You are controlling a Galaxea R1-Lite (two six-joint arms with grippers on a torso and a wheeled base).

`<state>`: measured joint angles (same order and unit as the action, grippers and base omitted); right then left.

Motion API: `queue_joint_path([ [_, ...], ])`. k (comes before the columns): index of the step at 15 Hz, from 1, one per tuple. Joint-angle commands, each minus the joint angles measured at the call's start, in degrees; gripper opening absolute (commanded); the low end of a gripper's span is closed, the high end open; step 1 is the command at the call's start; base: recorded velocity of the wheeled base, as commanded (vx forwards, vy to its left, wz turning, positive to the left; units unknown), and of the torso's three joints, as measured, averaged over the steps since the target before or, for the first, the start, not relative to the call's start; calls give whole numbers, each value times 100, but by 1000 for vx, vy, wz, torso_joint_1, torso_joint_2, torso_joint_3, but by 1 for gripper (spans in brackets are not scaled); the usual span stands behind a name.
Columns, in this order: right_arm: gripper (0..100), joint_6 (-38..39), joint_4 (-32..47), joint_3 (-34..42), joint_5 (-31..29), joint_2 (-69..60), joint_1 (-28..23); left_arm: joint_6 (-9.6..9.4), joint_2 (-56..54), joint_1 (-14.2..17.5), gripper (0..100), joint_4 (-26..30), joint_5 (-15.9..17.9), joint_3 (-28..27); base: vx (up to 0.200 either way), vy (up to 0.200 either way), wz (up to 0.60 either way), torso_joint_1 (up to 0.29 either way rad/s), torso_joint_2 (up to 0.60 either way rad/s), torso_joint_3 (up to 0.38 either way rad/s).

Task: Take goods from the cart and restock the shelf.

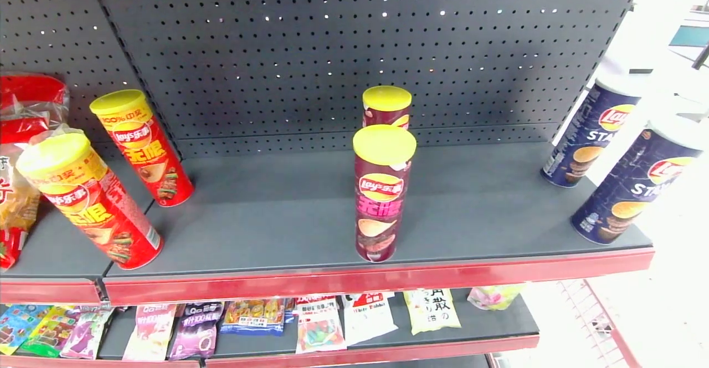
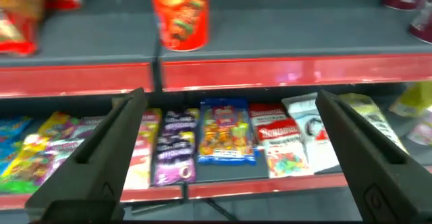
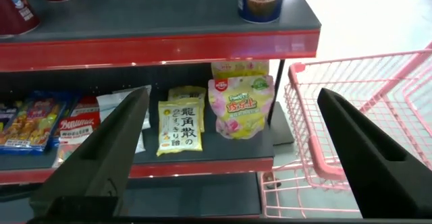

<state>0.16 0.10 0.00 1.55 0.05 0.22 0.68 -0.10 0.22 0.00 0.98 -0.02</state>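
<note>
- Left gripper [image 2: 229, 96]: jaws wide, empty, facing the snack packets [image 2: 223, 133] under the shelf [image 1: 266, 218].
- Right gripper [image 3: 234, 94]: wide, empty; pink cart [image 3: 351, 109] near, by the shelf end.
- Shelf: bare board either side of the maroon cans [image 1: 382, 190].

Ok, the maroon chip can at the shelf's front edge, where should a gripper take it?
Probably around the mid-body of the maroon chip can, coming level from the front and closing on its sides. It stands upright, a tall round tube, bare shelf on both flanks, a second can behind.
</note>
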Motion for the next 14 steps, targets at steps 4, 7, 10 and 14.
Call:
queue_joint_path([
  [4, 100, 2, -10, 0, 3, 4, -4, 11, 10, -4, 100, 0, -1, 2, 0, 0, 0, 0, 0, 0],
  [7, 100, 11, -10, 0, 3, 4, -4, 11, 10, -4, 100, 0, -1, 2, 0, 0, 0, 0, 0, 0],
  [10, 100, 2, -10, 0, 12, 4, 4, 11, 10, -4, 100, 0, -1, 2, 0, 0, 0, 0, 0, 0],
  [14, 100, 11, -10, 0, 12, 4, -4, 2, 10, -4, 100, 0, -1, 2, 0, 0, 0, 0, 0, 0],
])
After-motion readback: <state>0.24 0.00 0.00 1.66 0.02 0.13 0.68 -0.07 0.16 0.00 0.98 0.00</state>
